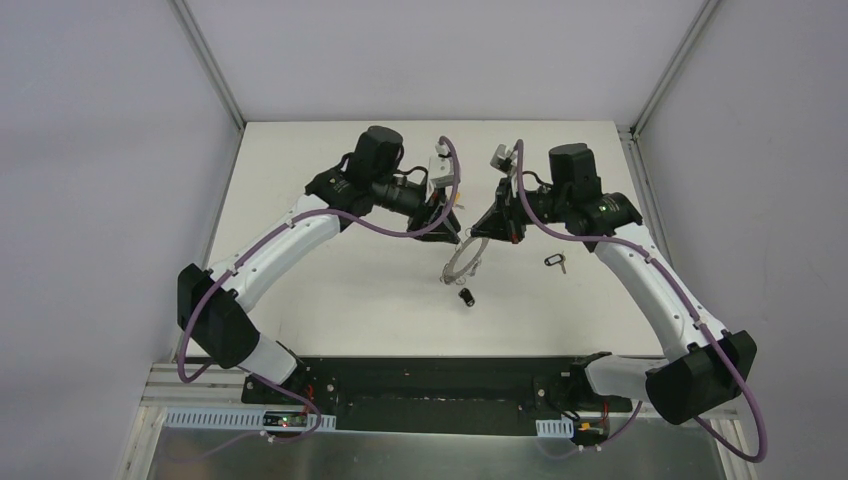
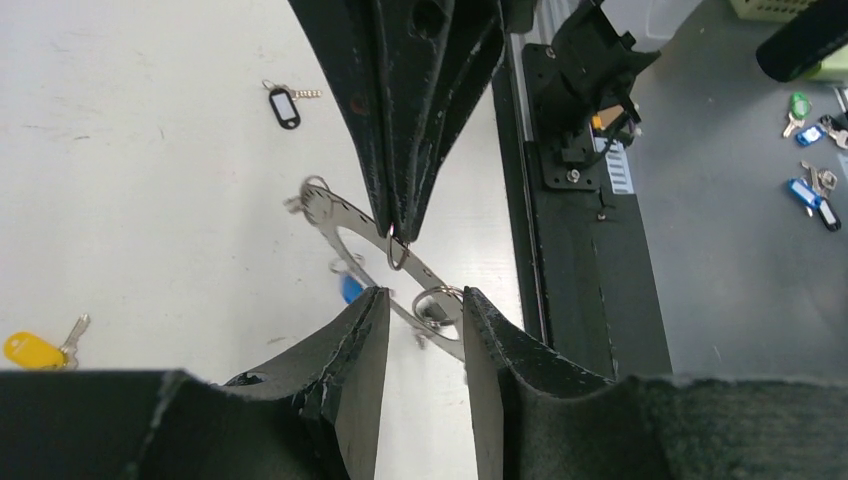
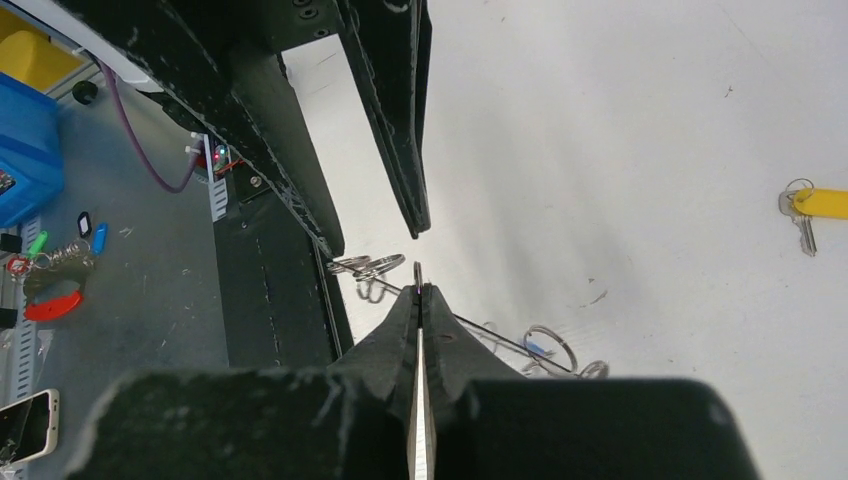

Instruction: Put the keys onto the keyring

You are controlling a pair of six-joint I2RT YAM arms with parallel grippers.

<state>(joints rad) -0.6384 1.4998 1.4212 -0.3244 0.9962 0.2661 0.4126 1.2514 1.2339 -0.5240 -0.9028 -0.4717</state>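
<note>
Right tool (image 3: pixel 420 290) clamped on keyring (image 2: pixel 345 215) rim, ring tilted over mid surface (image 1: pixel 330 290) — left tool (image 2: pixel 422 296) apart, straddling it. Loose nearby: black key (image 1: pixel 467 296) & yellow key (image 3: pixel 820 203). Pale walls (image 1: pixel 100 150), metal frame posts (image 1: pixel 210 60) behind.

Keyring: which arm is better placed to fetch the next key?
Left. The right gripper is shut on the keyring, holding it; the left gripper is open, gripping nothing.

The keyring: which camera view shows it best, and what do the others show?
The left wrist view: there the keyring is close and sharp, with its flat grey band and wire loops clear. The top external view shows it only small and tilted. The right wrist view shows it nearly edge-on, only its middle hidden behind the right gripper.
</note>
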